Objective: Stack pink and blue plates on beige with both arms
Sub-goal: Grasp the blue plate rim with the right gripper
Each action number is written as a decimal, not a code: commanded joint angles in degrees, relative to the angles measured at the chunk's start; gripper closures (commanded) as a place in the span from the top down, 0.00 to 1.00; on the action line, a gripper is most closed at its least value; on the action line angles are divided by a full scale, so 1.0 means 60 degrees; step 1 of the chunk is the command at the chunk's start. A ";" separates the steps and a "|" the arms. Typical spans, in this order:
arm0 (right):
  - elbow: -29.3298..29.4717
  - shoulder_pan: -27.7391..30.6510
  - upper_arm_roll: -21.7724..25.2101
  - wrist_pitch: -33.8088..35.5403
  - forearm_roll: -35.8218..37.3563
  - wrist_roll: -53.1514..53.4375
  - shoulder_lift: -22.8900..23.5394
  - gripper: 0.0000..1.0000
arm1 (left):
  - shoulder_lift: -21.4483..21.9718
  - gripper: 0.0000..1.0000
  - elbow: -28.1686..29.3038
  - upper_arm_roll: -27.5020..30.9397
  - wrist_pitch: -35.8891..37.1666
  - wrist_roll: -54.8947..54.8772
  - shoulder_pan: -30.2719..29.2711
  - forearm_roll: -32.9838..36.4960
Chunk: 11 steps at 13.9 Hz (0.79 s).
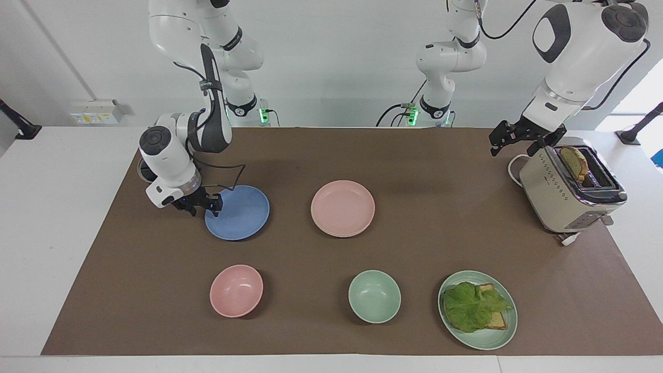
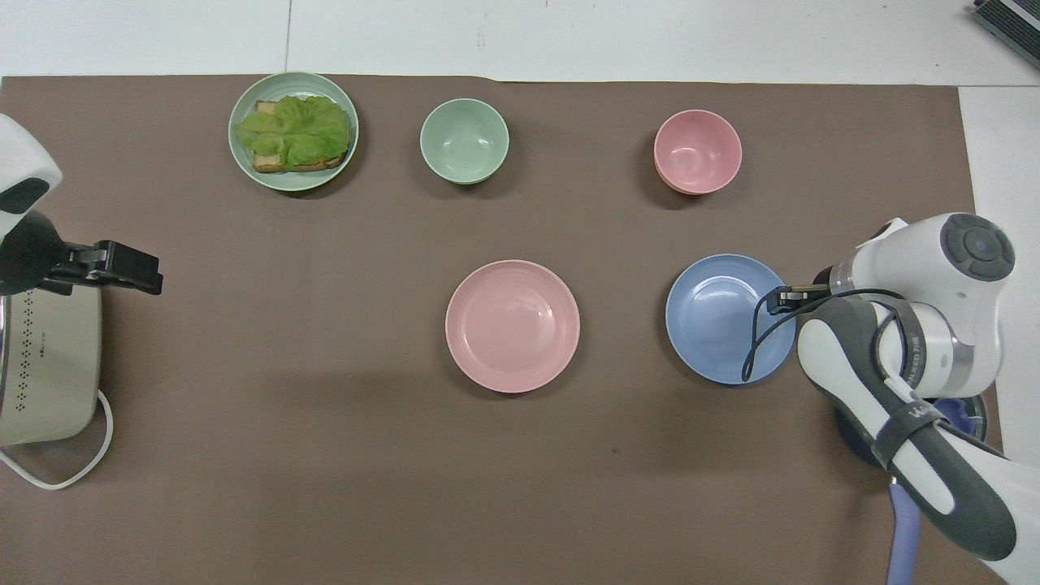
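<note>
The blue plate (image 1: 243, 215) (image 2: 719, 325) lies flat on the brown mat toward the right arm's end. Beside it, mid-table, lies the pink plate (image 1: 343, 208) (image 2: 513, 327), with nothing on it. My right gripper (image 1: 203, 204) (image 2: 782, 298) is low at the blue plate's rim, on the side toward the right arm's end of the table. Whether it grips the rim does not show. My left gripper (image 1: 510, 141) (image 2: 138, 272) hangs open and holds nothing, in the air beside the toaster (image 1: 564, 197). No beige plate is in view.
A pink bowl (image 1: 236, 290), a green bowl (image 1: 374, 296) and a green plate (image 1: 497, 339) with lettuce on toast stand in a row farther from the robots. The toaster holds a slice of bread, and its white cord lies on the mat.
</note>
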<state>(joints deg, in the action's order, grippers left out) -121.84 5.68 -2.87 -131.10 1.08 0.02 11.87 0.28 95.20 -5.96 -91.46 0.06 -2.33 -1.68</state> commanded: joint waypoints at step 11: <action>0.0120 0.0020 -0.0122 0.0769 -0.0795 -0.0472 -0.0454 0.00 | 0.0011 1.00 -0.0135 -0.0046 0.0199 -0.0142 -0.0080 0.0046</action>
<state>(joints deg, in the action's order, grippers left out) -121.87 5.66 -3.04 -128.93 -2.38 -1.20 10.57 0.28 95.20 -5.96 -91.44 0.04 -2.33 -1.68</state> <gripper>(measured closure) 0.947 0.000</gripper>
